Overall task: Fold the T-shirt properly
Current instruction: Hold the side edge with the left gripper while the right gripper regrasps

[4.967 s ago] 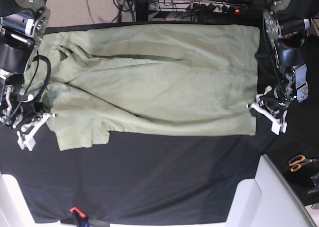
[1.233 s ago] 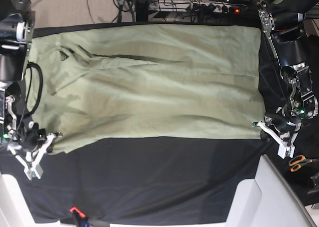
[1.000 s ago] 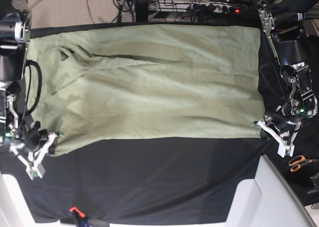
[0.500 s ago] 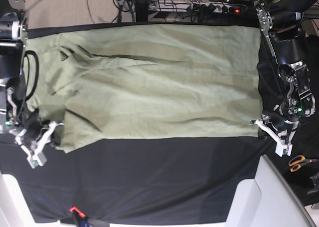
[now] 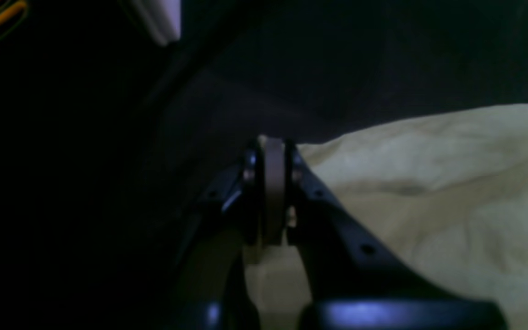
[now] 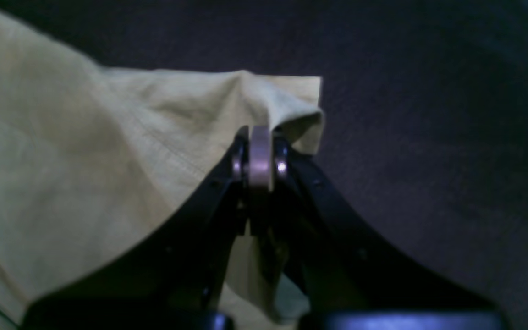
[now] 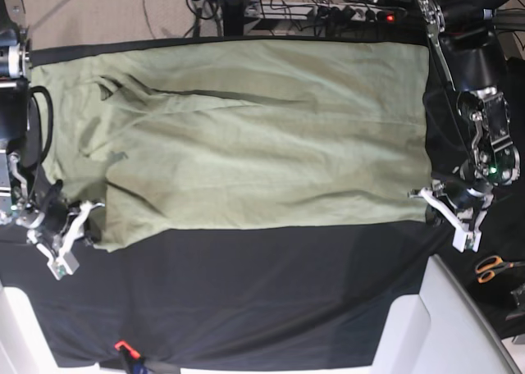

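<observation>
Cloth [image 7: 271,300], black, covers your whole table, and the shirt [image 7: 246,136] lies spread across its far half, one long edge running along the far edge and the near edge crossing about the middle. The fabric is mostly flat, with creases and a bunched fold toward the table's left end. Your left gripper [image 7: 441,206] sits at the shirt's near corner by the right edge of the table; in the left wrist view [image 5: 273,156] its jaws are pressed together on a thin bit of the shirt [image 5: 429,192]. Your right gripper [image 7: 80,220] is at the shirt's near corner by the left edge; in the right wrist view [image 6: 260,146] its jaws are pinched shut on a raised fold of the shirt [image 6: 85,151], the corner flopping over just beyond the tips. Scissors [image 7: 493,266] with orange handles lie near the right edge, well apart from the shirt.
</observation>
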`<move>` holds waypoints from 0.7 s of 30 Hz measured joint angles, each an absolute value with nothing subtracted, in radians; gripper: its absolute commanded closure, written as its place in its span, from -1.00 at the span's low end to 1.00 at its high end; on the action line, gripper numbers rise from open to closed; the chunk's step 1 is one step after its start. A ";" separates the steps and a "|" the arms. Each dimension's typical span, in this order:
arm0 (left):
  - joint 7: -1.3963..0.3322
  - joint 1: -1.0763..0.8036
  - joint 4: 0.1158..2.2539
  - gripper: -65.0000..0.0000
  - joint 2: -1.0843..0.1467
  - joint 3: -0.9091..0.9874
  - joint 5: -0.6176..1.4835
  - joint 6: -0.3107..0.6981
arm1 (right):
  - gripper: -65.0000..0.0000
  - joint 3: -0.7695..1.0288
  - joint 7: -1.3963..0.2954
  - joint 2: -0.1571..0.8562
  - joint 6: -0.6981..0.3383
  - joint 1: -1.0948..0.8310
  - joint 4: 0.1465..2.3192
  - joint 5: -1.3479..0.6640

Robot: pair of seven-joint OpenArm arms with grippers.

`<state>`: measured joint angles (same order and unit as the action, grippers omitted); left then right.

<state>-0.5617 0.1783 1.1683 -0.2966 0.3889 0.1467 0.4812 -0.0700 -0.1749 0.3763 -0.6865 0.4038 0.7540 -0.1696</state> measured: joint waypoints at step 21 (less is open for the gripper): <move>-0.633 0.146 1.272 1.00 -0.296 0.389 0.146 0.482 | 1.00 -0.107 -0.056 0.388 -0.690 0.430 0.793 0.009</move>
<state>-0.6331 0.1455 1.2716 -0.2962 0.3889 0.1463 0.4816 -0.1066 -0.0555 0.3882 -0.6899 0.4297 0.7933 0.0090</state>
